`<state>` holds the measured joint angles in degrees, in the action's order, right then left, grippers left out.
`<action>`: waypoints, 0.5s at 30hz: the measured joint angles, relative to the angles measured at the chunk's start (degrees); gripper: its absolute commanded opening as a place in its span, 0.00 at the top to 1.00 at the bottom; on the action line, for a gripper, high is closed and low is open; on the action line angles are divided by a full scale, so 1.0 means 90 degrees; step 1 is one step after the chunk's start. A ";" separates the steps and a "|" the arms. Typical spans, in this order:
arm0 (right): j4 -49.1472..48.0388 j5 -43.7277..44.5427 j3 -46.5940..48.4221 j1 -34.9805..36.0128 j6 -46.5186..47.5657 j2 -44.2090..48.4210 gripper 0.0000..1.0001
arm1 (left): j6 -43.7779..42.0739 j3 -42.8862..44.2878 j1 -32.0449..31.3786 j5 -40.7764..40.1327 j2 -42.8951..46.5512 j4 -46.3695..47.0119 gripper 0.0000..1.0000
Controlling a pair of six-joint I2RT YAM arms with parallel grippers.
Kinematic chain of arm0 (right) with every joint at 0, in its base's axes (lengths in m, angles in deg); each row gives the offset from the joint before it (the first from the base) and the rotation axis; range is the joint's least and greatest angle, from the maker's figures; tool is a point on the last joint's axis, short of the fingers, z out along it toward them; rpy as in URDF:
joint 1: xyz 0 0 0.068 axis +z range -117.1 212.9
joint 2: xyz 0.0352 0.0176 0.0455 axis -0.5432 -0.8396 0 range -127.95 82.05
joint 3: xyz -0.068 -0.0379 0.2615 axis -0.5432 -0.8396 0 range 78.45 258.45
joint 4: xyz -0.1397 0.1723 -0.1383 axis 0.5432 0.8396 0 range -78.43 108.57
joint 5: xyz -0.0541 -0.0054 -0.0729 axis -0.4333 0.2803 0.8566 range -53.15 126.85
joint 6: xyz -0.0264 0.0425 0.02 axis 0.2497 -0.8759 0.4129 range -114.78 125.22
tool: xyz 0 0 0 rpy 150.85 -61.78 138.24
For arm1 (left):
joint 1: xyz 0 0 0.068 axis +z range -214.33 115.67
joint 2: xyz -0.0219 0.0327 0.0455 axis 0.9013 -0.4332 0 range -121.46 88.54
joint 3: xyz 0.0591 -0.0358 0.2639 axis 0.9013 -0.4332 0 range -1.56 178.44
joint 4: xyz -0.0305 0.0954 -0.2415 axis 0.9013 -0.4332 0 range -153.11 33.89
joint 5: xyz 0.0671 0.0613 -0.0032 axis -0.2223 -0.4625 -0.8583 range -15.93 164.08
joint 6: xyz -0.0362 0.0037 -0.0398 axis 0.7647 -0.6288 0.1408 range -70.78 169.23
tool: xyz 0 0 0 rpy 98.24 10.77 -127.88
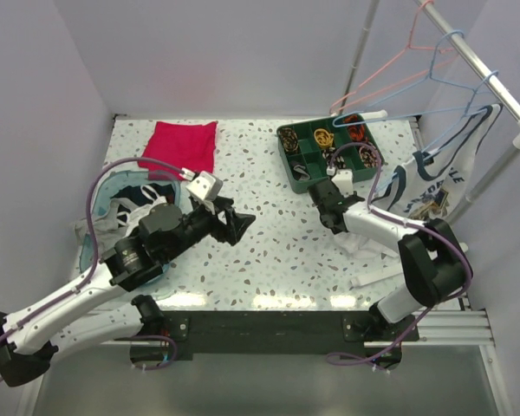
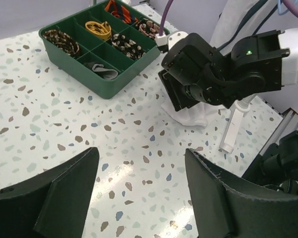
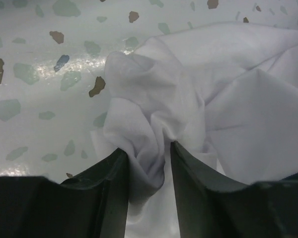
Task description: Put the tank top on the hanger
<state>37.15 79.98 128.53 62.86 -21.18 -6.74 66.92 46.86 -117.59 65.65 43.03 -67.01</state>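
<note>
On the right side of the table [image 1: 269,251], the right gripper [image 3: 146,153] has its fingers opening around a bunched fold of the tank top [image 1: 435,178]. The top's upper part looks hung on the light-blue hanger [image 1: 461,128] up at the rail [image 1: 494,82]. Its white lower end trails down onto the tabletop near the green compartment tray [image 2: 114,82]. The left gripper [image 2: 141,161] hovers over bare tabletop, fingers spread wide, holding nothing.

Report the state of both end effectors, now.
Left end effector: open, holding nothing.
Right end effector: opening around a bunched white fold of the tank top.
</note>
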 measured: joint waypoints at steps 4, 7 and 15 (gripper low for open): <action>-0.0112 -0.0304 -0.0168 0.0012 0.0010 0.0199 0.30 | 0.0187 -0.0085 0.0000 -0.0107 -0.0092 -0.0058 0.22; -0.0121 -0.0491 -0.0209 0.0044 0.0027 0.0488 0.21 | 0.0330 -0.0124 0.0000 -0.0236 -0.0170 -0.0090 0.18; 0.0107 -0.0641 -0.0087 0.0527 0.0051 0.1100 0.08 | 0.0709 -0.0155 0.0051 -0.0670 -0.0372 -0.0228 0.11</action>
<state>38.11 74.21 127.75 67.60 -20.72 3.16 73.30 45.46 -117.13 59.62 39.68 -69.06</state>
